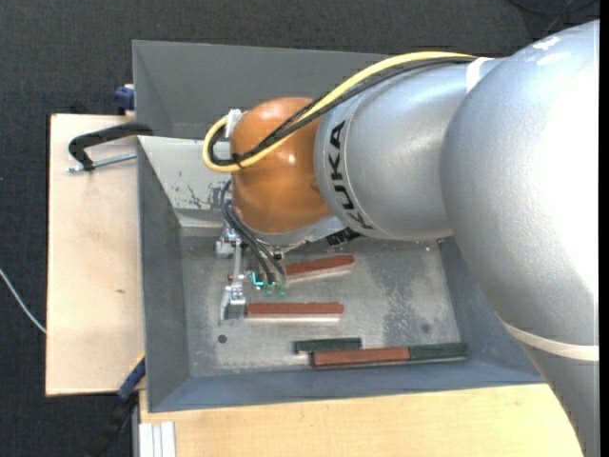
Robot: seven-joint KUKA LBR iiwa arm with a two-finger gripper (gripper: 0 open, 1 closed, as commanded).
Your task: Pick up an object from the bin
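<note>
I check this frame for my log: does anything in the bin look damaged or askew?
Nothing stands out. The reddish-brown bars and dark green strips lie flat on the bin floor, roughly parallel, none broken. The gripper hangs at the left end of the middle bar.

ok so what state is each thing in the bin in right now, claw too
upper red-brown stick: flat, left end hidden under the arm
middle red-brown stick: flat on the bin floor
front red-brown stick: flat along the front wall
dark green stick: flat, close beside the front red-brown stick
claw: low at the left, by the middle red-brown stick's left end
</note>
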